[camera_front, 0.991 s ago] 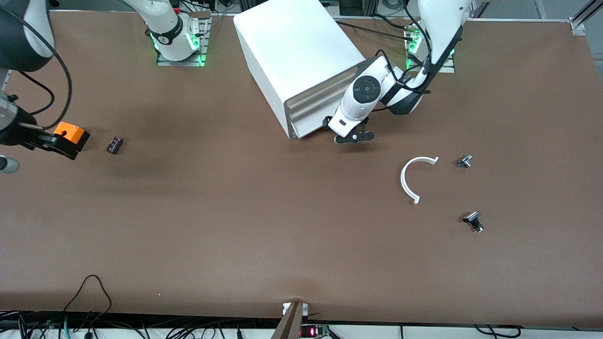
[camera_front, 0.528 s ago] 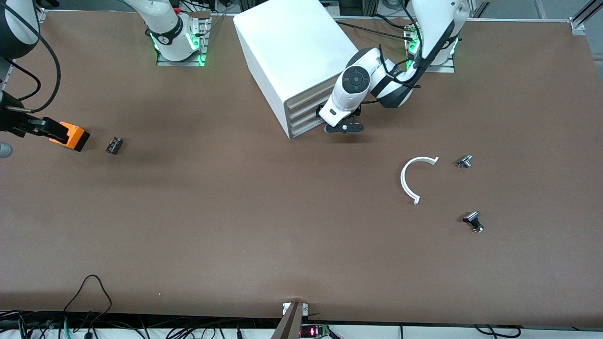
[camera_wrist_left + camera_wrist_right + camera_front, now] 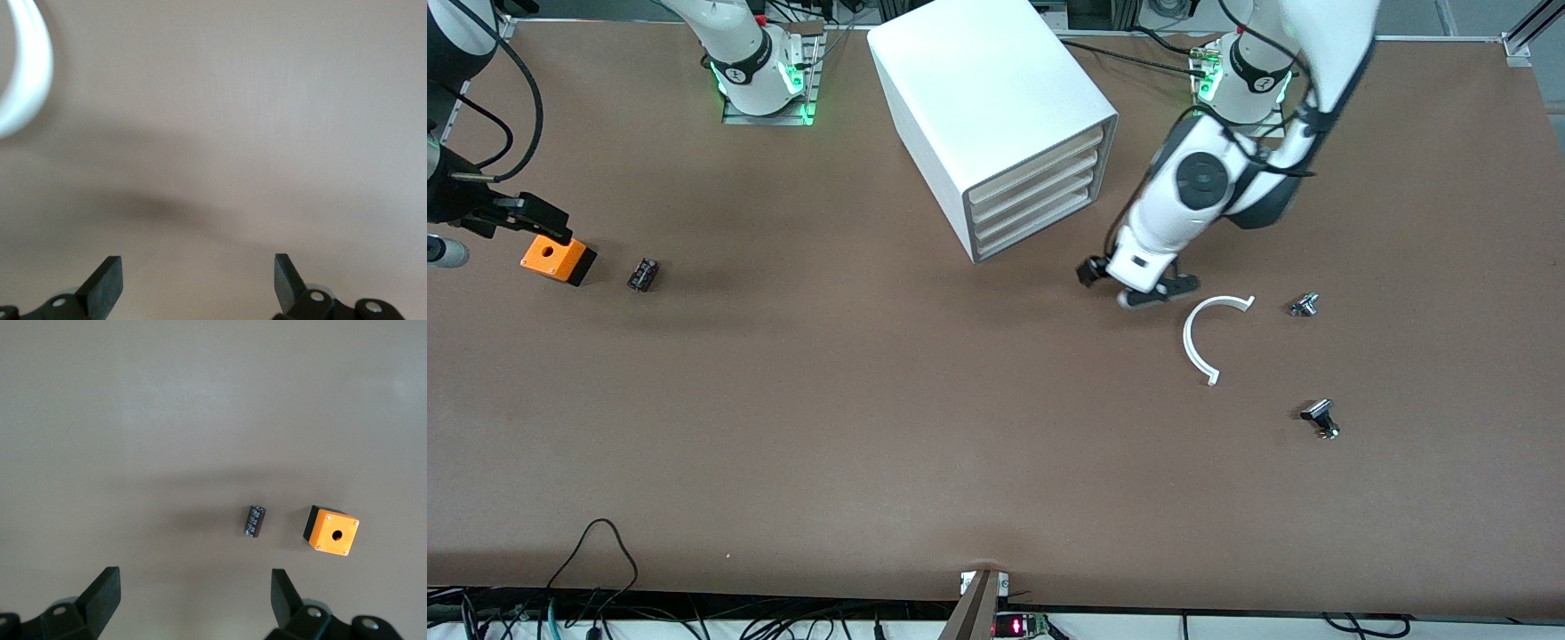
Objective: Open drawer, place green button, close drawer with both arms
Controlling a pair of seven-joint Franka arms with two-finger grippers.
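Even overhead light, bright enough, no harsh glare on my brown desk (image 3: 871, 427). The white cabinet (image 3: 978, 89) top runs near blown out. Soft, diffuse shadows: a faint dark patch on the desk near the small black part (image 3: 643, 274), a smudge under my left tool (image 3: 1134, 286). Green status lights glow at both arm bases. Front view sharp, with the upper part of my left arm motion-blurred. Left wrist view soft and washed out; the white curved piece (image 3: 23, 67) is blurred, with a broad dark shadow streak across the desk. Right wrist view clearer, with the orange box (image 3: 331, 531) crisp and a faint shadow band beside it.
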